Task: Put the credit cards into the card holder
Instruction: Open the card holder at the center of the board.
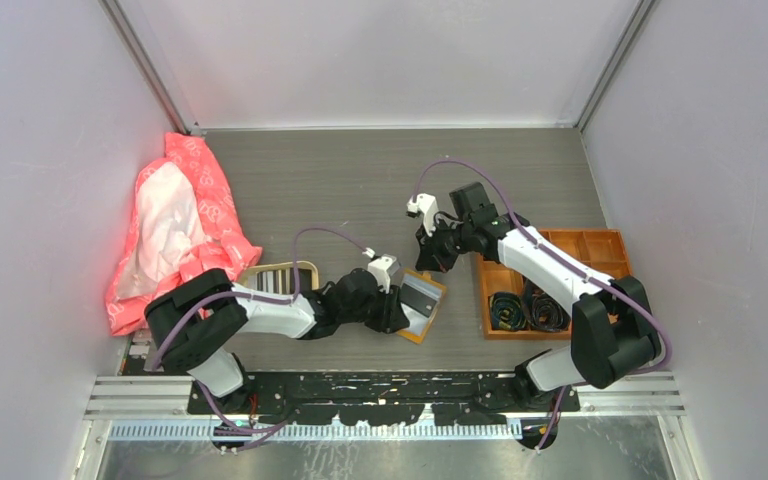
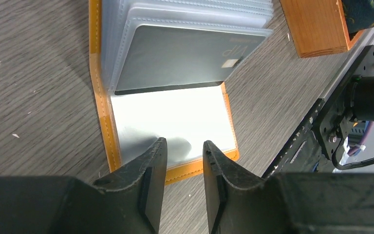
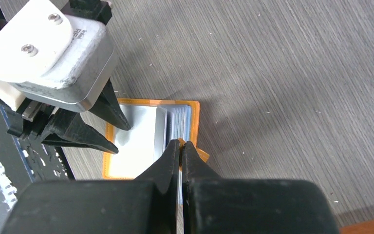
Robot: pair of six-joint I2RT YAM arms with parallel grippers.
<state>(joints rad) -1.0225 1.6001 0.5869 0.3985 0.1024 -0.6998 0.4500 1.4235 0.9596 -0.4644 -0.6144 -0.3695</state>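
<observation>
While right gripper pinches card holder, left gripper hovers over it, jaws apart

The small mustard-orange leather-like card holder lies open on the grey table, clear sleeves fanned. A dark grey plastic credit card sits in one sleeve. Black-and-white striped cards lie well apart, leftward.

Setup sits in a small booth: a grey wood-grain table boxed in by plain pale walls, meaning a back wall, left wall and right wall, with slim metal posts running up the two far corners. Light is soft and even, brightest on the back wall, with a faint pink tint near the far left corner. Along the near edge there's a black plate with a ribbed aluminium rail just in front of it.
</observation>
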